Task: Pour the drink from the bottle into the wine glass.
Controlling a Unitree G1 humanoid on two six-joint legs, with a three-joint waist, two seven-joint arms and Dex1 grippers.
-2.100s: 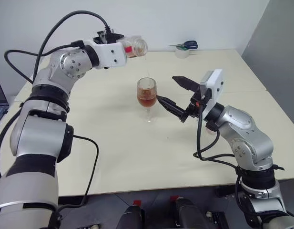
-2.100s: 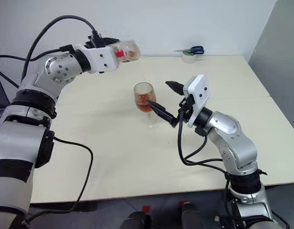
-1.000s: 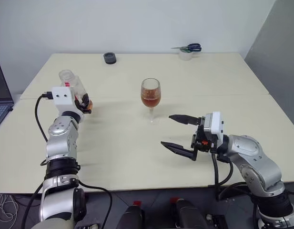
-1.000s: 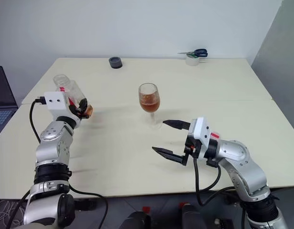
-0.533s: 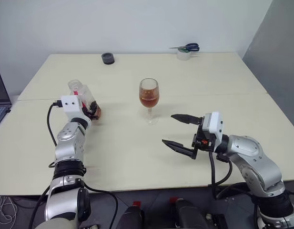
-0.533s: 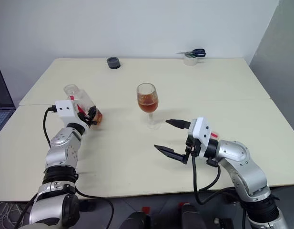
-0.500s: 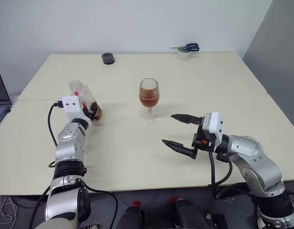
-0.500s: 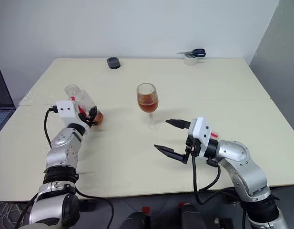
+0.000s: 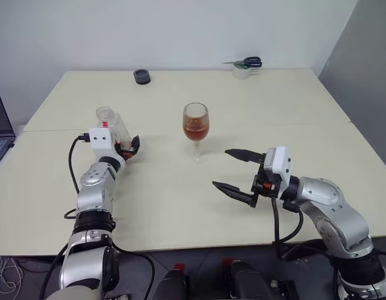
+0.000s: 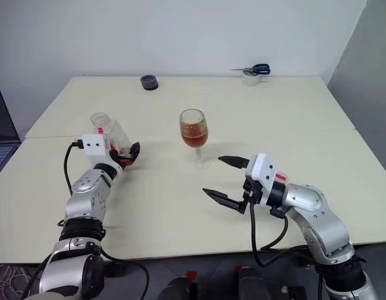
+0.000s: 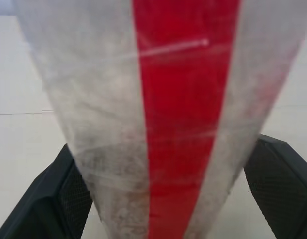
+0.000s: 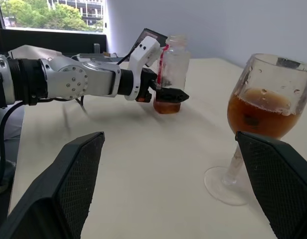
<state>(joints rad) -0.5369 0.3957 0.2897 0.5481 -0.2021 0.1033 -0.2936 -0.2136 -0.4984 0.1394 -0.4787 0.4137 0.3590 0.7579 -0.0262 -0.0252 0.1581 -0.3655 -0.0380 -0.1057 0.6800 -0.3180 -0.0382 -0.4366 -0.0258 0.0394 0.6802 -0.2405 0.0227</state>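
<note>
From left to right across the pale table [image 9: 180, 200]. At the left, the left gripper [image 10: 125, 155] points forward a little above the table with the bottle [image 10: 109, 134] standing upright between its two black fingers; the bottle's base rests on the table, its open mouth is uppermost, and a small remnant of the drink [image 12: 166, 106] lies at its bottom. In the left wrist view the pads [image 11: 68, 199] stand off the bottle's wall on both sides, so the jaws read as spread and the grip as let go. The bottle's long axis is vertical and lies directly ahead of this gripper; the judged next move is a straight pull back along the fingers, without tipping it.

At the centre stands the wine glass [image 9: 196, 129], upright, about half full of amber liquid; pouring appears finished.

At the right, the right gripper [image 9: 233, 170] hovers with its fingers spread wide and empty, nearer the glass than the left one is.

The right wrist view shows the bottle's remnant and the glass's level side-on, while the left wrist view shows the gap at the pads.
</note>
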